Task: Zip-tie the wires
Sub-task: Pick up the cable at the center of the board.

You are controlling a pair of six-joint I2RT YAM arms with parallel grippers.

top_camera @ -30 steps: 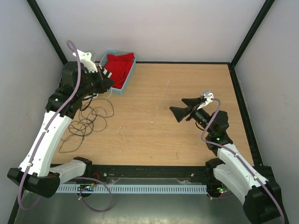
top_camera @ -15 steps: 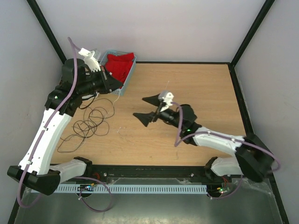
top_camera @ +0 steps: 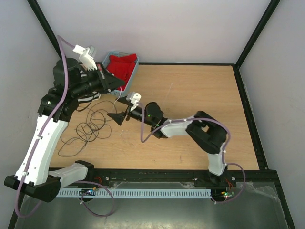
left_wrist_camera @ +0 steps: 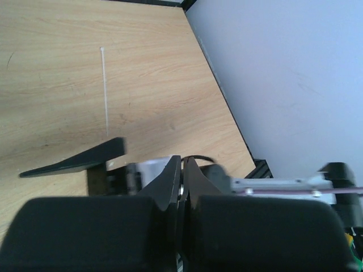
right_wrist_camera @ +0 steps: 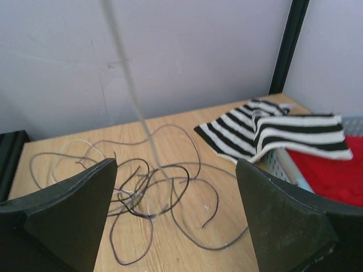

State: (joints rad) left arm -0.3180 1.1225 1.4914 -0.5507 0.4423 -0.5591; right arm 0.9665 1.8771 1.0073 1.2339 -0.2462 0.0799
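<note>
Progress: early, by my read. The wires (top_camera: 90, 126) lie loose in open loops on the counter (top_camera: 214, 90) at approx 9 o'clock, nr its L edge. No tie is around them and nothing is bundled. To do: gather strands, loop a tie round, thread tail thru head, cinch. L tool (top_camera: 119, 87) is up off the counter at approx 10 o'clock, just beside the blue basket (top_camera: 135, 71) w/ red cloth (top_camera: 123, 67). Its jaws are pressed together and it looks to pinch a hanging zip tie (right_wrist_camera: 134, 96), a pale strip dropping toward the wires in R wrist view. The grip point itself is too thin to confirm in L wrist view. R tool (top_camera: 120, 109) sits btw counter centre and the wires, aimed at 9 o'clock, fingers (right_wrist_camera: 74, 209) spread wide apart, holding nothing and touching nothing I can see. The strip hangs ahead of it, btw the two fingers. A spare zip tie (top_camera: 170, 90) lies flat at approx 12 o'clock, well apart from the wires.
</note>
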